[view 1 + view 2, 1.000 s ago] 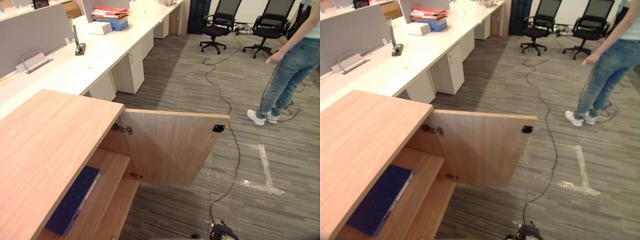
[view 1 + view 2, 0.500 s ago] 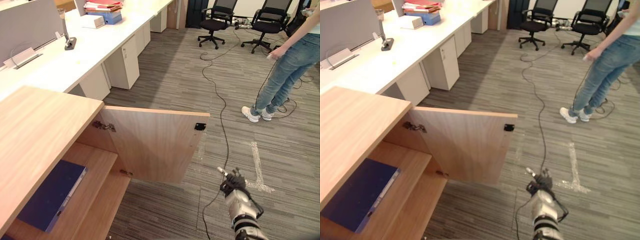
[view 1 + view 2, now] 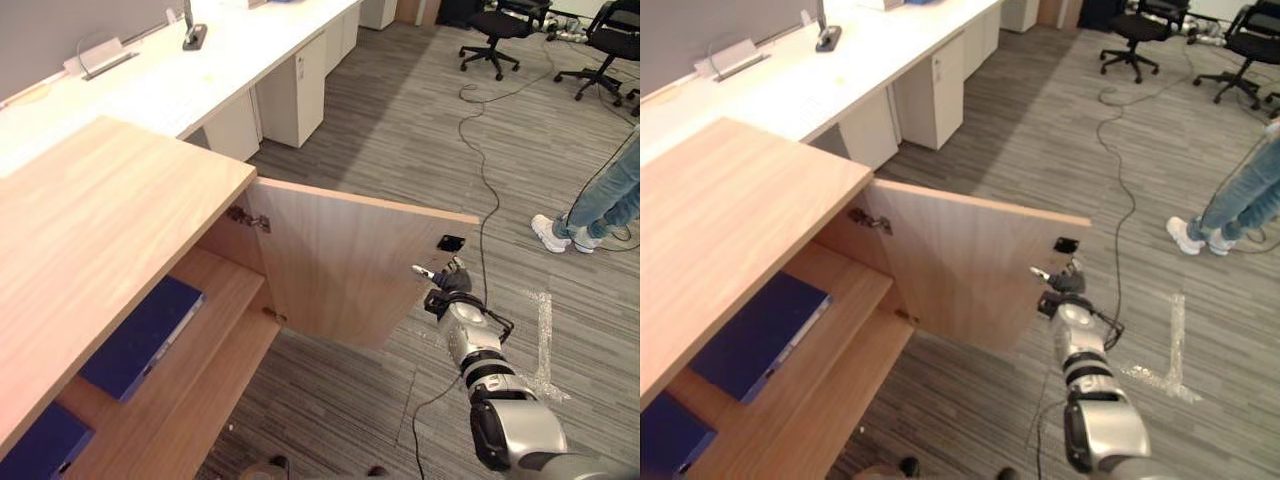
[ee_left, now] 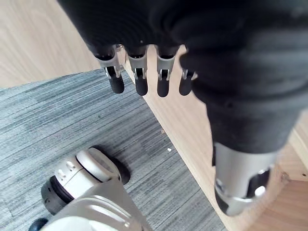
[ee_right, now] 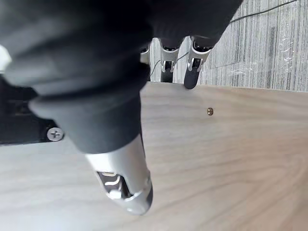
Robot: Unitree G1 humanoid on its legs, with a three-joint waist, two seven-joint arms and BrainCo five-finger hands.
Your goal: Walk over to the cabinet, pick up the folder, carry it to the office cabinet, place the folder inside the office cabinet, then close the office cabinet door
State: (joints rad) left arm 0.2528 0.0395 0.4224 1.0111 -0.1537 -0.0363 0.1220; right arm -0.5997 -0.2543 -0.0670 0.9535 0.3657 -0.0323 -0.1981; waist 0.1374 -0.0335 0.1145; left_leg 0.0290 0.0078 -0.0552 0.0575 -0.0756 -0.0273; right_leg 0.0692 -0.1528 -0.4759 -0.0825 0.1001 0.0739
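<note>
Shelf [image 3: 222, 292]: folder [image 3: 145, 335] well apart from fingers [image 3: 455, 270]

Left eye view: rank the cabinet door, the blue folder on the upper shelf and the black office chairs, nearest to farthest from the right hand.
1. Cabinet door: just by the right hand, at its free edge.
2. Blue folder: on the upper shelf, to the left.
3. Office chairs: far back across the carpet.

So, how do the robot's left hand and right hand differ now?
The right hand is raised by the free edge of the open cabinet door; the left hand hangs low beside the base of the cabinet. The right hand faces the door's wood panel; the left hand points down at the carpet. Both are open, with straight fingers, and hold nothing.
</note>
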